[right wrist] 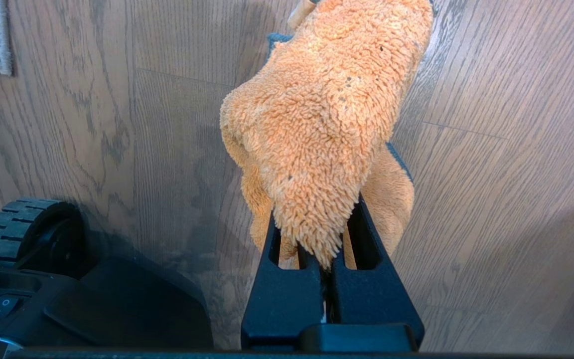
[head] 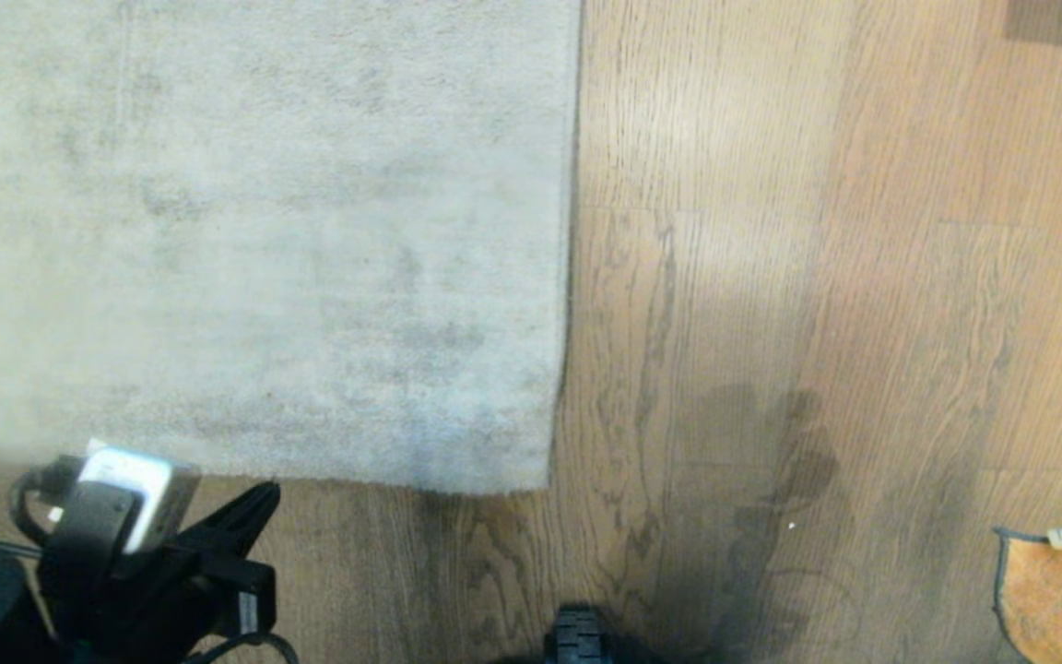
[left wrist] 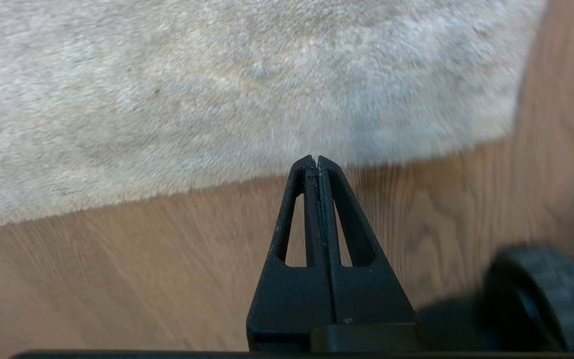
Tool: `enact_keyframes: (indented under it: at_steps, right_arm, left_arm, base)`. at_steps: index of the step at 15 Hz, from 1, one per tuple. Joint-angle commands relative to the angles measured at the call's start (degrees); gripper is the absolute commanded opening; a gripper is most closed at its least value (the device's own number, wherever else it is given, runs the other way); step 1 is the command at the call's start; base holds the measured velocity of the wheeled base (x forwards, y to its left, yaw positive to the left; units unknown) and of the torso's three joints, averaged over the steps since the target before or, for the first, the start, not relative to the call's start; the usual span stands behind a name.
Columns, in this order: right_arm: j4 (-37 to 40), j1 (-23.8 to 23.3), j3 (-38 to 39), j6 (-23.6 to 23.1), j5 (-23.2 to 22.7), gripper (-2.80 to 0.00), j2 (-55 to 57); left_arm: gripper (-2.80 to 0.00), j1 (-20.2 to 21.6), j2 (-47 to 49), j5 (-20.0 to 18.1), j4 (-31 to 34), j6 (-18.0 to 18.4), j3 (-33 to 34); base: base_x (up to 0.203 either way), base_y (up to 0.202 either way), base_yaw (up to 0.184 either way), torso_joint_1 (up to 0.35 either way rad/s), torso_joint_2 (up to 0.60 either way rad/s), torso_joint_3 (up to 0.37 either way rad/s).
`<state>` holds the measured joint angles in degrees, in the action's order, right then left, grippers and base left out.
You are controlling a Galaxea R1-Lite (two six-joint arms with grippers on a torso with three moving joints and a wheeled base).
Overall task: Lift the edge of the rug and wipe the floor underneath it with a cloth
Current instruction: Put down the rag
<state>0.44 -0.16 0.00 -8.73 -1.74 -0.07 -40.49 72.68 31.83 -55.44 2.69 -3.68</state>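
Left gripper (left wrist: 315,159) hovers clenched and empty beside the rug edge (head: 356,480), which lies flat on the floor (head: 725,277). Right gripper (right wrist: 324,259) pinches the cloth (right wrist: 327,114). Left should open, then slide under the border (not the pile).

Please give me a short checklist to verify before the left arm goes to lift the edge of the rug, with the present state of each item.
1. Cloth held by right gripper: ok, pinched between its fingers.
2. Left gripper empty: ok, shut on nothing.
3. Left gripper open enough to take the rug edge: not ok, its fingers are pressed together.
4. Rug edge lifted: not ok, it lies flat on the floor.
5. Left gripper near the edge: ok, it is above bare floor just beside the rug border.
6. Dirt under the rug: cannot tell, hidden.
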Motion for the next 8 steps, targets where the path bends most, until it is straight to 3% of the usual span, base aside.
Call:
enact_keyframes:
  at_steps: [1,4,6,8]
  right_arm:
    - [0.0,0.0,0.0,-0.1,0.0,-2.80,0.1]
    - [0.0,0.0,0.0,-0.1,0.0,-2.80,0.1]
    - [0.0,0.0,0.0,-0.1,0.0,-2.80,0.1]
    - [0.0,0.1,0.0,-0.1,0.0,-2.80,0.1]
  left_arm:
    - [-2.80,2.2,-12.2,-2.2,6.6,0.4,-0.1]
    - [-2.80,12.8,-26.1,-10.6,18.7,1.6,-0.5]
    - [-2.80,21.1,-34.8,-18.1,27.0,1.9,-0.2]
    - [-2.80,26.8,-41.3,-25.1,32.5,2.1,1.2]
  base:
    - [0.000,0.000,0.000,0.000,0.00,0.000]
    - [0.000,0.000,0.000,0.000,0.00,0.000]
    - [0.000,0.000,0.000,0.000,0.00,0.000]
    - [0.000,0.000,0.000,0.000,0.00,0.000]
